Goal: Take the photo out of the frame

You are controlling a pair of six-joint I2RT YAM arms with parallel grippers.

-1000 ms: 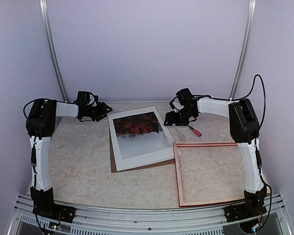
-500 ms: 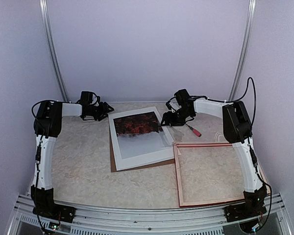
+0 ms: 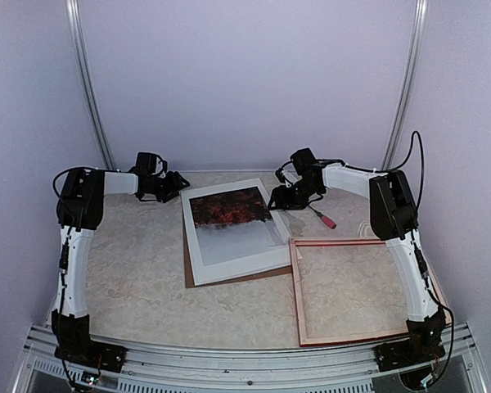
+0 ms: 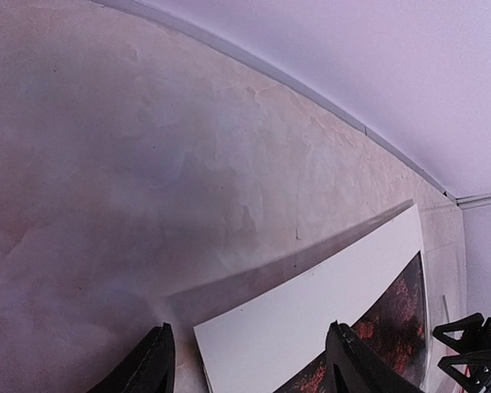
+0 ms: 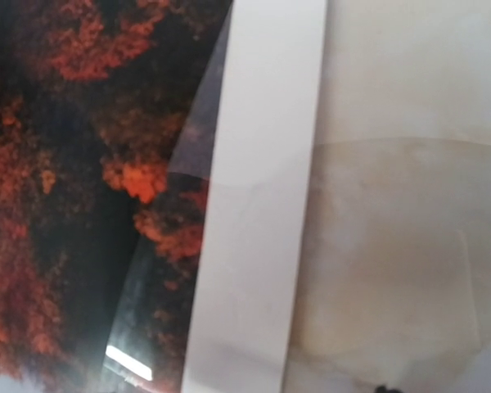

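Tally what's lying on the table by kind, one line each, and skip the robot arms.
Photo: 1
White mat: 1
Brown backing board: 1
Clear sheet: 1
Frame: 1
Screwdriver: 1
Total: 6
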